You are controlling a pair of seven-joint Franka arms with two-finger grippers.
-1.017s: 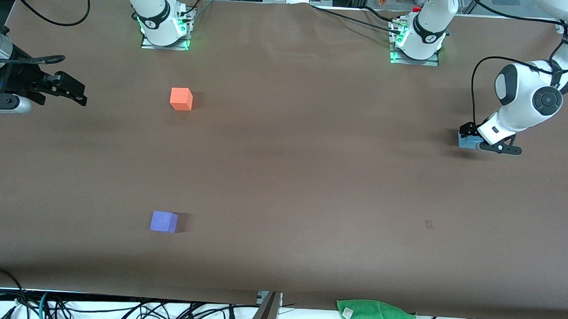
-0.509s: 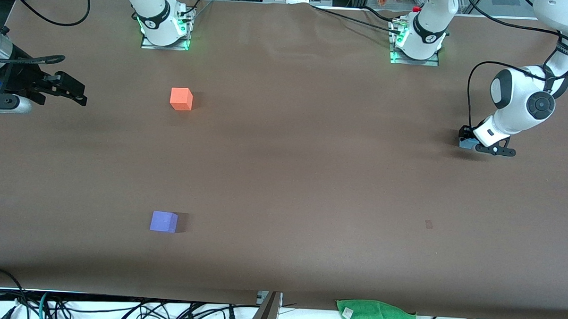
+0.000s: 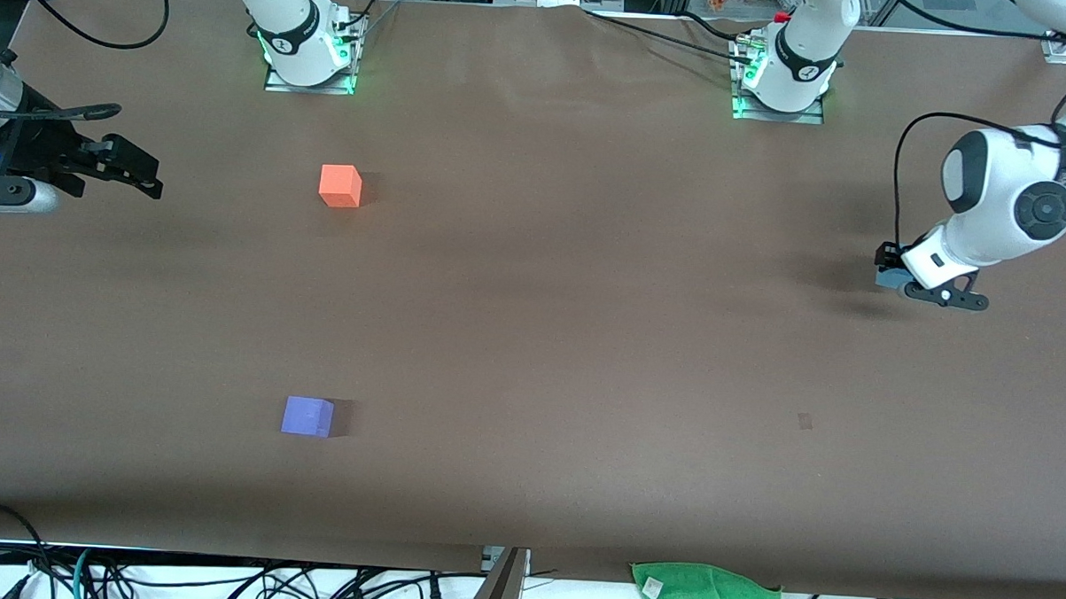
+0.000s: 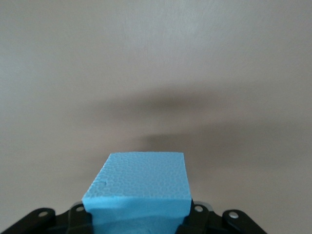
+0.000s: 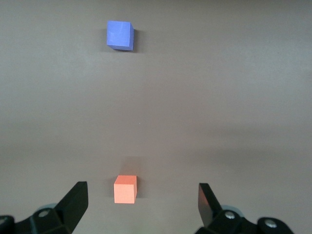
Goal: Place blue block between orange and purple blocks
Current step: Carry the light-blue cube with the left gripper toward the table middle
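Note:
The sky-blue block sits clamped between the fingers of my left gripper, which is shut on it. In the front view this gripper hangs a little above the table at the left arm's end, with only a corner of the blue block showing. The orange block rests toward the right arm's end, and the purple block lies nearer the front camera than it. My right gripper waits open beside the orange block, with the purple block farther off. The right gripper holds nothing.
A green cloth lies at the table's front edge. The brown table stretches bare between the blocks and the left gripper. Cables hang along the front edge and near the arm bases.
My left gripper has shut on the blue block and lifted it off the table, drifting slightly toward the left arm's end. The right arm and the other two blocks have not moved.

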